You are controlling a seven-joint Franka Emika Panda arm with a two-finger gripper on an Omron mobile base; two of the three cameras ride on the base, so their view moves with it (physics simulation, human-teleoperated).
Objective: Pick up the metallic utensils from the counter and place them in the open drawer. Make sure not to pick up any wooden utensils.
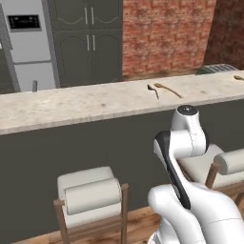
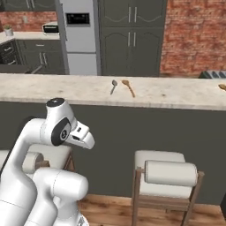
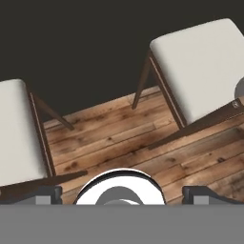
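One metallic utensil [image 1: 153,90], a small silver-grey spoon [image 2: 113,86], lies on the pale speckled counter [image 1: 71,105] right of its middle. A wooden spoon [image 1: 167,89] lies close beside it, also in the right base view [image 2: 129,88]. Another wooden utensil [image 1: 238,77] rests at the counter's far right end [image 2: 222,87]. My arm is folded low in front of the counter's dark base. The gripper [image 3: 124,195] points down at the plank floor between two stools, jaws open and empty. A dark slab [image 2: 15,69] juts from the far-left cabinets; I cannot tell if it is the open drawer.
Two cushioned stools [image 1: 90,195] [image 1: 224,164] stand on my side of the counter, their pale seats [image 3: 205,62] [image 3: 14,133] flanking the gripper. Beyond the counter are a fridge [image 2: 79,35], tall dark cabinets [image 2: 132,35] and a brick wall [image 1: 167,33].
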